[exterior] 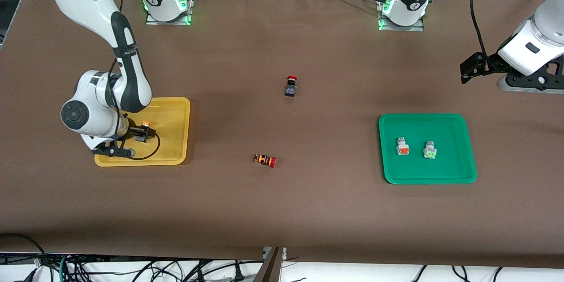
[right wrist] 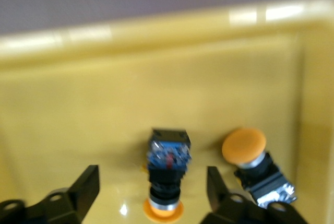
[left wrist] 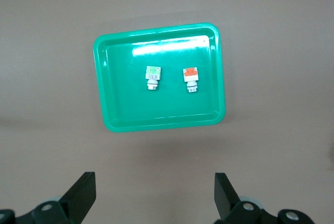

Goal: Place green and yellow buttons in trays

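Note:
The yellow tray (exterior: 174, 110) lies at the right arm's end of the table. My right gripper (exterior: 140, 135) is low in it and open. A black-bodied button with a yellow-orange cap (right wrist: 168, 174) sits on the tray floor (right wrist: 156, 62) between the fingers, touching neither. A second yellow-capped button (right wrist: 254, 162) lies beside it, and its cap shows in the front view (exterior: 146, 123). The green tray (exterior: 454, 163) holds two pale grey buttons, one orange-faced (exterior: 402, 146) and one green-faced (exterior: 429, 150). My left gripper (left wrist: 154, 182) is open and empty, up in the air (exterior: 526, 81) beside the green tray (left wrist: 162, 117).
A black button with a red mushroom cap (exterior: 291, 86) stands mid-table. A red-tipped cylinder with orange stripes (exterior: 265, 160) lies nearer the front camera than it. Both are on bare brown table between the trays.

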`<state>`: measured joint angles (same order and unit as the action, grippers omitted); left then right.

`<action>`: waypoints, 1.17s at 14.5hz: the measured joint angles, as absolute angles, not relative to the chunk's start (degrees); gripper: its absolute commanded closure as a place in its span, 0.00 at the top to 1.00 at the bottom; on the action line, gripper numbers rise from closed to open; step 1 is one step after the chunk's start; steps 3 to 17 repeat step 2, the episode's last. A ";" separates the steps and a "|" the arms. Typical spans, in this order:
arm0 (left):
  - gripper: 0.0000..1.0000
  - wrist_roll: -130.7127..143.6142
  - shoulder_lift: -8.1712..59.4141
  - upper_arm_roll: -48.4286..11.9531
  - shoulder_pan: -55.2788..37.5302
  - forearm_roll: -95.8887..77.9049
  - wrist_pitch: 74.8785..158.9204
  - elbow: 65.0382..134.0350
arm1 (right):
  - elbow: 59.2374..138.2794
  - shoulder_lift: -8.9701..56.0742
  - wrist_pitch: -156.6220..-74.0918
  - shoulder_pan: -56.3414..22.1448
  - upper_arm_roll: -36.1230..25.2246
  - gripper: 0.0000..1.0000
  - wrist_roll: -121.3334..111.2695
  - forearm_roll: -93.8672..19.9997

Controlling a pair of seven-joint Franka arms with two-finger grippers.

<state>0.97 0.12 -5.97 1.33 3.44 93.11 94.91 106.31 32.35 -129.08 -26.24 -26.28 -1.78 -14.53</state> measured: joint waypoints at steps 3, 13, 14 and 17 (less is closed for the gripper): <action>1.00 0.97 0.21 -5.97 1.32 3.44 93.08 94.91 | 99.96 31.14 -122.73 -26.28 -26.75 0.99 -1.79 -14.53; 1.00 0.97 0.21 -5.97 1.32 3.44 93.08 94.91 | 99.96 31.14 -122.73 -26.28 -26.75 0.99 -1.79 -14.53; 1.00 0.97 0.21 -5.97 1.32 3.44 93.08 94.91 | 99.96 31.14 -122.73 -26.28 -26.75 0.99 -1.79 -14.53; 1.00 0.97 0.21 -5.97 1.32 3.44 93.08 94.91 | 99.96 31.14 -122.73 -26.28 -26.75 0.99 -1.79 -14.53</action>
